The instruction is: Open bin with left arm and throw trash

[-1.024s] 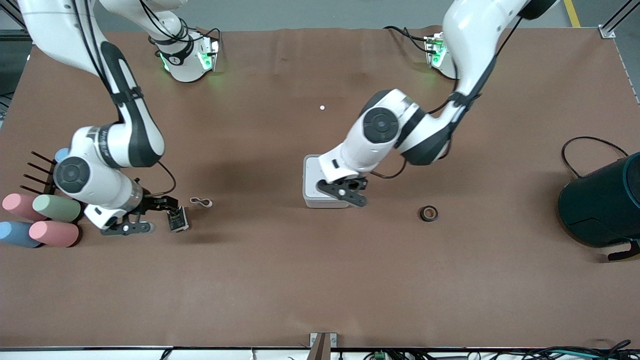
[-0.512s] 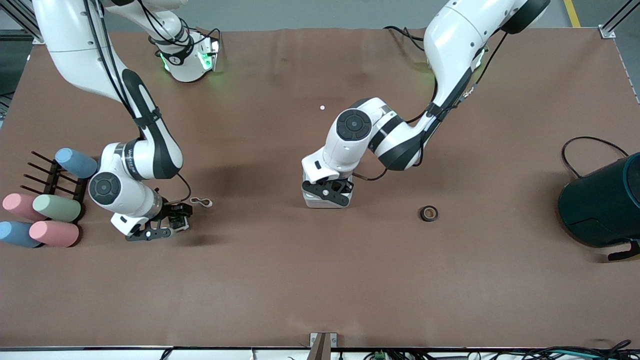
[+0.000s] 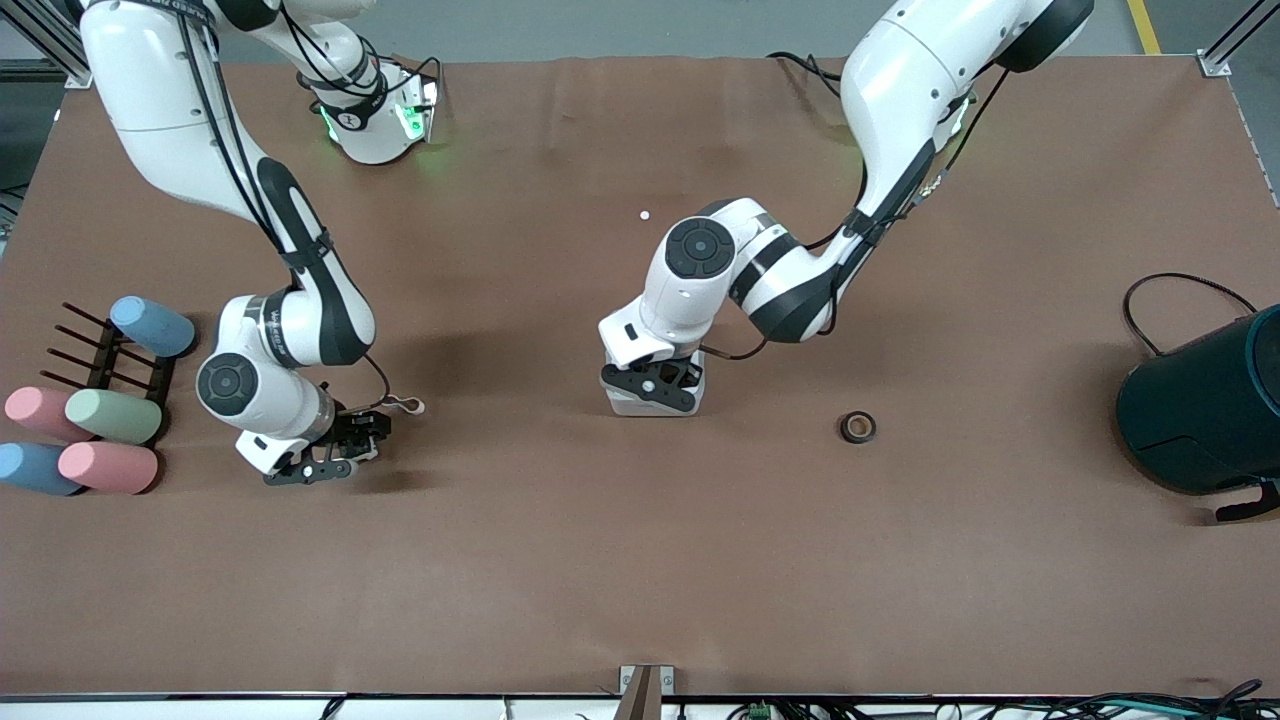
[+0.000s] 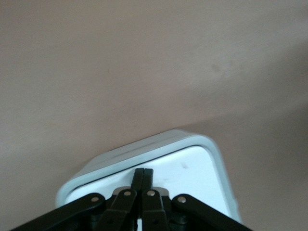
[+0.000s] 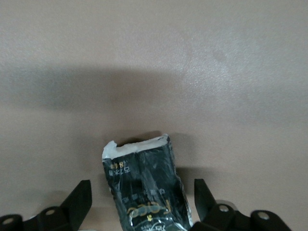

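Here the pastel cylinders [image 3: 78, 440] are lying by a dark rack [image 3: 100, 355] at the right arm's end of the counter [image 3: 560, 560]. Next along, the right gripper [image 3: 345, 452] is sitting low over the snack wrapper [image 5: 144, 190]; in the right wrist view its fingers [image 5: 79, 202] are standing wide apart with the dark, crumpled wrapper lying flat on the counter between them, touched by neither. The tan rubber band [image 3: 404, 405] is lying just beside that gripper, a little farther from the front camera.

Toward the middle of the counter, a tiny white dot [image 3: 644, 215] is resting by itself, well apart from everything. The bin [image 3: 648, 398] is sitting nearer the front camera than the dot, mostly covered by the left arm's wrist. The left gripper [image 3: 655, 383] is pressing down on it; in the left wrist view the fingers [image 4: 143, 179] are pinched together with nothing between them, their tips resting on the flat white lid [image 4: 192, 168], which is lying closed inside its grey edge.

Farther toward the left arm's end, the small tape roll [image 3: 857, 427] is lying flat on the counter, and at the very end a large dark teal container [image 3: 1205, 405] is standing with a black cable [image 3: 1170, 285] looping beside it.
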Robot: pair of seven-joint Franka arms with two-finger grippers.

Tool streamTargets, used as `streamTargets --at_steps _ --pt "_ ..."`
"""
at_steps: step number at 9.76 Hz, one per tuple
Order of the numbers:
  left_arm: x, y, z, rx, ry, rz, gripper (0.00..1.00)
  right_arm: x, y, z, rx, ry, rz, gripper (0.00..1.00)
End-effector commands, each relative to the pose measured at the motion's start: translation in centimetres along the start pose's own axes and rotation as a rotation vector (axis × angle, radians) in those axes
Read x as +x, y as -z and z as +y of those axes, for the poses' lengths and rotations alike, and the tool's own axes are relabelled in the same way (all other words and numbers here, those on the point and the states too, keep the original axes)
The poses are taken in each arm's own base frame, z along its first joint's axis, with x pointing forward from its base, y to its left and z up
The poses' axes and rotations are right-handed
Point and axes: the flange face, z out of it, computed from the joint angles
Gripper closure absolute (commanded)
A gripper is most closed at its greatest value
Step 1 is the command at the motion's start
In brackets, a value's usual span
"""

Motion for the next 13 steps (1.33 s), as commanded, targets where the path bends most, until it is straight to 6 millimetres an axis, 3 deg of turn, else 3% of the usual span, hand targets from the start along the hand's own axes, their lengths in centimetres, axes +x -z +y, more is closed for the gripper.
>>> streamTargets --at_steps 1,2,3,4,5,6,7,8,9,11,13 --pt "0.5 7.1 -6.1 0.113 0.042 -0.064 1.0 0.2 0.2 -0.2 0.009 0.012 0.009 0.62" --pt "1.1 8.6 -9.4 0.109 -0.013 -0.092 1.0 0.1 0.2 -0.6 0.008 0.018 0.007 0.79" --pt "1.9 8.9 -13.3 0.098 -0.072 -0.103 1.0 0.1 0.2 -0.9 0.009 0.024 0.004 0.87" --pt "1.8 8.1 -16.8 0.094 -0.106 -0.132 0.99 0.1 0.2 -0.8 0.009 0.021 0.0 0.96" --pt "1.4 6.5 -20.9 0.091 -0.135 -0.17 0.96 0.1 0.5 -1.1 0.009 0.025 0.003 0.99" --pt "1.1 4.5 -25.5 0.072 -0.201 -0.195 0.82 0.5 1.9 -1.7 0.01 0.036 0.01 0.99" --pt "0.8 3.1 -27.4 0.052 -0.272 -0.195 0.54 1.5 5.4 -2.7 0.013 0.052 -0.004 0.99" --pt "0.2 1.6 -28.5 0.043 -0.295 -0.198 0.18 3.0 10.2 -4.4 0.015 0.069 -0.044 0.99" --pt "-0.9 -0.1 -28.9 0.042 -0.311 -0.173 0.0 4.0 15.4 -7.1 0.013 0.082 -0.097 0.99" --pt "-3.0 -3.9 -28.6 0.021 -0.327 -0.097 0.0 3.9 21.3 -14.1 0.034 0.009 -0.101 0.99" --pt "-4.9 -5.7 -31.5 0.028 -0.31 -0.081 0.0 2.9 23.0 -20.4 0.076 -0.046 -0.083 0.98"
